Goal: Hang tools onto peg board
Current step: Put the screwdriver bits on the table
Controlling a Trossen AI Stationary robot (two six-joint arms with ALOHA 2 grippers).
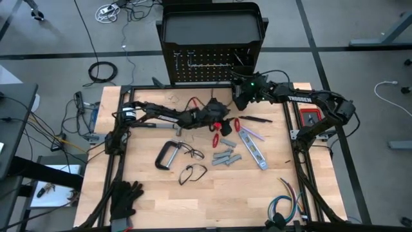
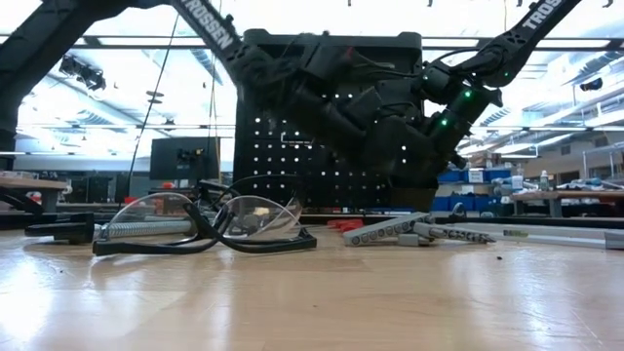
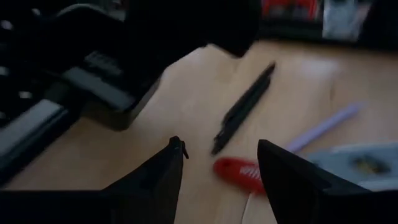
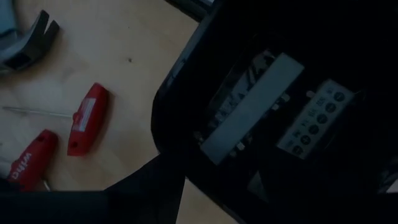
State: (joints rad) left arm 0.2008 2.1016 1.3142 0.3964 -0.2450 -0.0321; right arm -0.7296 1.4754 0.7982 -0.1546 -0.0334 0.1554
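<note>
From above, the red-handled tools (image 1: 217, 126) show beside both grippers; left tool (image 3: 217, 158) gapes empty over one at desk centre. Right tool (image 1: 239, 95), twelve o'clock by the upright black perforated peg board (image 1: 212, 63): cannot tell.

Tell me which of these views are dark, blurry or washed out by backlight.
Low view: bright windows and ceiling lights behind turn the peg board and both arms into silhouettes, and the near table is soft. Left wrist view: dim, with the red handle and black tool blurred. Right wrist view: mostly dark. High view: evenly lit and sharp.
</note>
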